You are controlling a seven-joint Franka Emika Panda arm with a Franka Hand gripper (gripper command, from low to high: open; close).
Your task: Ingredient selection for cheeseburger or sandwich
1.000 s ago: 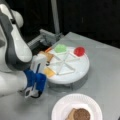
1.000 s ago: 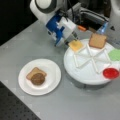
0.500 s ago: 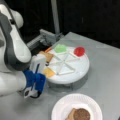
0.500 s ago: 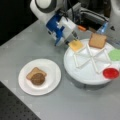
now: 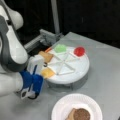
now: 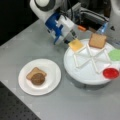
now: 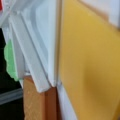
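A yellow cheese square (image 6: 75, 45) (image 5: 47, 73) lies in a near-edge compartment of the white divided round tray (image 6: 85, 75) (image 5: 75, 72). My gripper (image 6: 70, 40) (image 5: 43, 68) is right at the tray's rim, against that cheese. In the wrist view the cheese (image 7: 92, 62) fills the right side, very close. The tray also holds a toast square (image 6: 97, 40) (image 5: 46, 56) (image 7: 32, 100), green lettuce (image 6: 115, 54) (image 5: 60, 48) (image 7: 10, 60) and a red tomato disc (image 6: 110, 73) (image 5: 79, 51). On the white paper plate (image 6: 51, 68) (image 5: 82, 100) a dark patty (image 6: 38, 78) (image 5: 82, 115) rests on a toast square (image 6: 33, 72) (image 5: 70, 115).
White ribs (image 7: 32, 57) split the tray into wedges. A grey metal bracket (image 5: 47, 37) and an upright post (image 5: 55, 17) stand behind the tray. The grey table (image 6: 75, 105) runs around the plate and the tray.
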